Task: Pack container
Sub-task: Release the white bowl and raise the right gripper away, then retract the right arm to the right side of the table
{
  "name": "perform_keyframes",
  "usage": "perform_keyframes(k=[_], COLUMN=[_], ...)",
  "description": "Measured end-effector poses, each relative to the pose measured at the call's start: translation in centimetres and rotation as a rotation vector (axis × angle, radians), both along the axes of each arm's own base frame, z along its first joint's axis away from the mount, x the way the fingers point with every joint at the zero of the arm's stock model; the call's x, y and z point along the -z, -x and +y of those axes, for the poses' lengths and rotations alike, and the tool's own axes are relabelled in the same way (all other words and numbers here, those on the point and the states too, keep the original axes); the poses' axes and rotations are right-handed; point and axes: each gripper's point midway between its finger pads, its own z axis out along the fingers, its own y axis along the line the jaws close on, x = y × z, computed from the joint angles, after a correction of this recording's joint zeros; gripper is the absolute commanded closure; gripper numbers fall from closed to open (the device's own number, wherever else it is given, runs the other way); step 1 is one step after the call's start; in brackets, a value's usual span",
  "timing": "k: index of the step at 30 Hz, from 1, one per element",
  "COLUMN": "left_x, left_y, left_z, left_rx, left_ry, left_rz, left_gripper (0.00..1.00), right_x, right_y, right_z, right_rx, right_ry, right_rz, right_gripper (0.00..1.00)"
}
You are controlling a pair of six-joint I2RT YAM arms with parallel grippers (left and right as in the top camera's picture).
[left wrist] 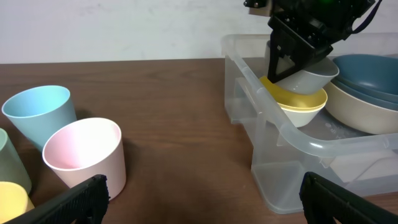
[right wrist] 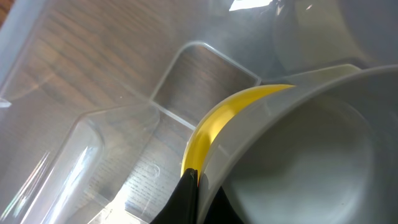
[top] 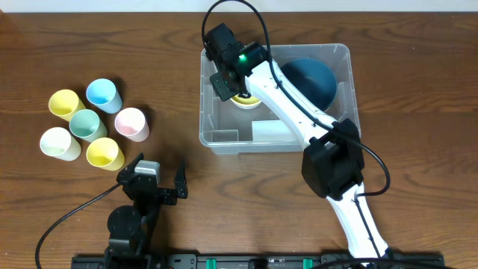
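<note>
1. My right gripper (right wrist: 189, 190) is clenched on the rim of the grey bowl (right wrist: 298, 155). Only its dark fingertips show.
2. Beneath it a yellow bowl (right wrist: 230, 115) is mostly hidden. I cannot tell whether they touch.
3. Both are in the far left of the container (top: 216, 138), which stands right of centre. My arm (top: 287, 104) covers them from overhead.
4. A blue bowl (top: 310, 78) fills its far right.
5. My left gripper (top: 157, 179) is spread wide and empty, near left, by 6 cups (top: 89, 123).

Six pastel plastic cups (top: 87, 123), four round bowls (top: 310, 78) of differing colours, one large clear rectangular plastic bin (top: 224, 138).
</note>
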Motion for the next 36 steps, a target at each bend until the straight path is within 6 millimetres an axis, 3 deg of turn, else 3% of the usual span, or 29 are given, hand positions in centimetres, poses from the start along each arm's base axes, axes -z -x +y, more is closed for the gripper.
perform_keyframes(k=[2,6,7,19,25,28,31,34,36], left_x=[0.0,0.0,0.0,0.0,0.0,0.0,0.0,0.0,0.0], left_y=[0.0,0.0,0.0,0.0,0.0,0.0,0.0,0.0,0.0], left_z=[0.0,0.0,0.0,0.0,0.0,0.0,0.0,0.0,0.0], left_rx=[0.0,0.0,0.0,0.0,0.0,0.0,0.0,0.0,0.0], left_ry=[0.0,0.0,0.0,0.0,0.0,0.0,0.0,0.0,0.0], left_rz=[0.0,0.0,0.0,0.0,0.0,0.0,0.0,0.0,0.0], left_gripper=[0.02,0.02,0.02,0.02,0.02,0.02,0.02,0.02,0.02], right_x=[0.0,0.1,0.1,0.2,-0.5,-3.4,-9.4,-16.8,-21.3], right_y=[0.0,0.1,0.1,0.2,1.5,1.9,1.8,1.4,1.4], right_z=[0.0,-0.1,-0.2,-0.4,-0.6,-1.2,-2.9,-6.7,-10.8], right_rx=[0.0,-0.002,-0.003,-0.005,-0.017,-0.011,0.022,0.11,0.208], right_ry=[0.001,0.008,0.011,0.024,0.021,0.004,-0.04,-0.102,-0.136], right_rz=[0.002,0.003,0.002,0.005,0.056,0.034,-0.061,-0.187,-0.263], right_gripper=[0.95,0.66,0.64,0.63,0.59,0.49,0.43,0.36,0.29])
